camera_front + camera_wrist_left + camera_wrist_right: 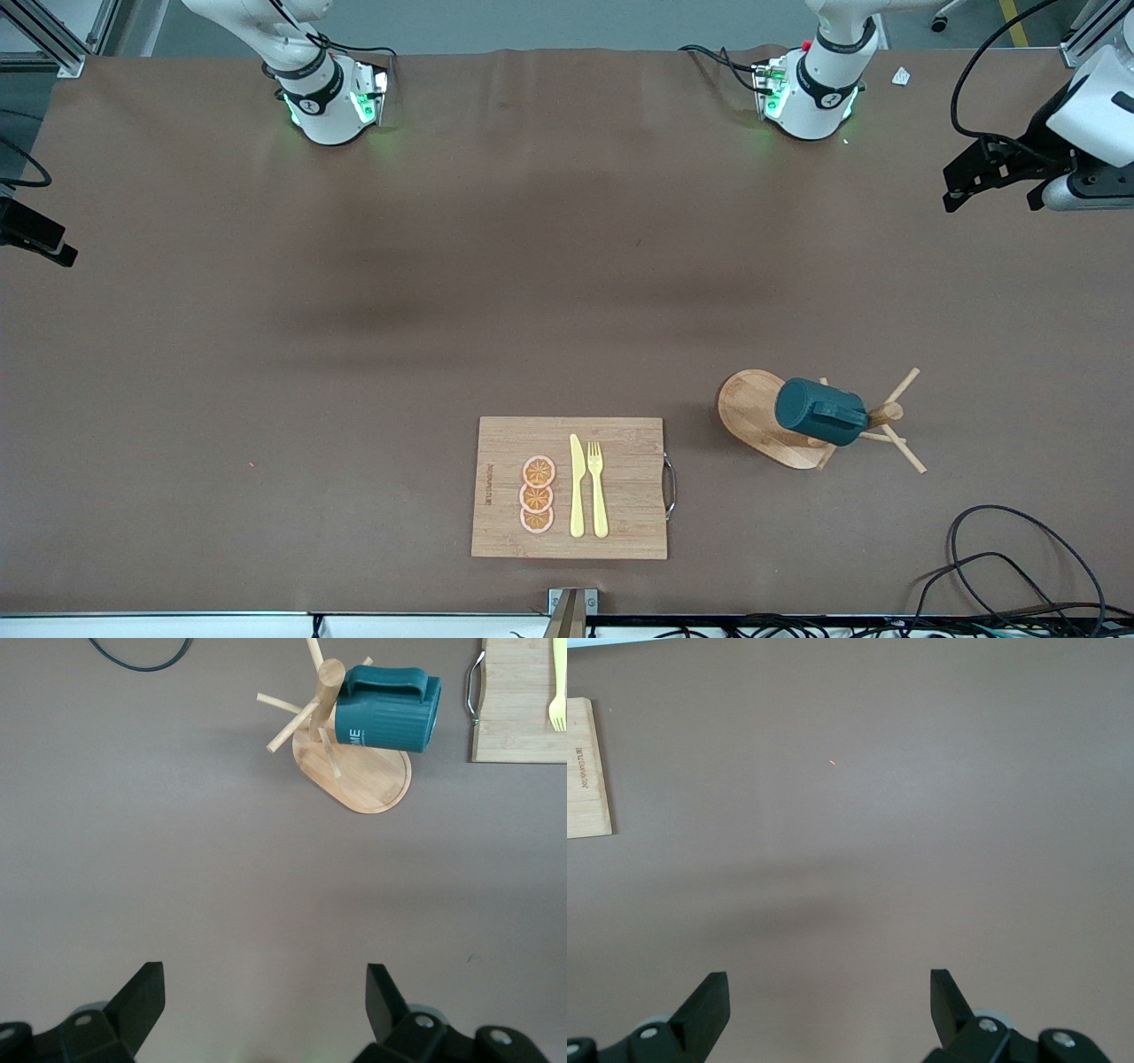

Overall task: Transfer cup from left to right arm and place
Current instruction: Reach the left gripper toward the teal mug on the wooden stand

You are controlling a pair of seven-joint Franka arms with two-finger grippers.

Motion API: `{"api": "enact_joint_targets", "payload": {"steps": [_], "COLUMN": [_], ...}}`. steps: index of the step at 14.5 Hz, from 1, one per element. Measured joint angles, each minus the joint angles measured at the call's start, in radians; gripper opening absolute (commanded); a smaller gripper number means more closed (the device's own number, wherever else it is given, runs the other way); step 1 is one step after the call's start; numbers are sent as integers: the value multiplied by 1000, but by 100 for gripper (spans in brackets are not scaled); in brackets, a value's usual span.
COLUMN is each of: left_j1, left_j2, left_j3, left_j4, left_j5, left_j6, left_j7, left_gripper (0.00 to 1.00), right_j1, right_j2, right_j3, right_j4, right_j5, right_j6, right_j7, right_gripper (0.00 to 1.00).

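The dark teal-green cup (819, 412) hangs on its side on a peg of the wooden rack (749, 412), handle upward, toward the left arm's end of the table. Its inside is hidden. In the left wrist view the cup (390, 709) and the rack (372, 784) show well away from the fingers. My left gripper (990, 190) is open and empty, up in the air over bare table at the left arm's end; it also shows in its wrist view (266, 979). My right gripper (49, 244) is open and empty at the right arm's end, over bare table (828, 979).
A wooden cutting board (620, 443) lies beside the rack, toward the right arm's end, and bears three orange slices (537, 494), a yellow knife (577, 487) and a yellow fork (598, 487). Black cables (1019, 567) lie near the table's front corner.
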Motion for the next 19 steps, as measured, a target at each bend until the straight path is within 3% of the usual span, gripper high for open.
{"api": "enact_joint_targets", "payload": {"steps": [7,11,16,19], "left_j1": [1,1,-9,-37], "left_j2": [31,87,235,343], "left_j3": [1,1,-8,-13], "left_j4": [20,24,120,162], "left_j5": [0,-7,-48,-48], "left_j6": [3,91,142,251], "left_j7": [-1,-16,-328,-558], "left_gripper": [100,100,100,100], "right_j1": [0,0,0,0], "right_j2": [0,0,0,0], "right_j3": [0,0,0,0], "right_j4": [1,1,1,2], "right_j5": [0,0,0,0], "right_j6": [0,0,0,0], "right_j7": [0,0,0,0], "right_gripper": [100,100,100,100]}}
